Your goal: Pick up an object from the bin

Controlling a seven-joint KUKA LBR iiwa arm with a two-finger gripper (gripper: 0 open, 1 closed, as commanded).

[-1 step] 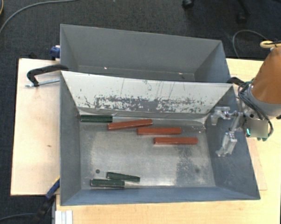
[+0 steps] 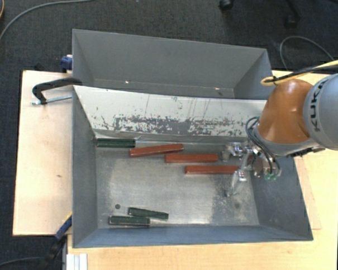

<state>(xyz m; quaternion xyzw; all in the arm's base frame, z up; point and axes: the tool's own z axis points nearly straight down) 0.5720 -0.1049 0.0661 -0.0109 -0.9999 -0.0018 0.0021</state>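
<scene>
Left of centre, one dark green bar [image 2: 116,142], lying flat. Just right of it, a red-brown bar [image 2: 156,150], slightly tilted, then a second red-brown bar [image 2: 191,158] at its end. Lower left: a second dark green bar [image 2: 148,214], a third dark green bar [image 2: 129,220] touching it. Top of frame: dark carpet [image 2: 163,14], one black castor [image 2: 225,2].

The jaws hang low at the right of the grey bin [image 2: 161,64], just beside the right end of a red-brown bar [image 2: 210,170].
</scene>
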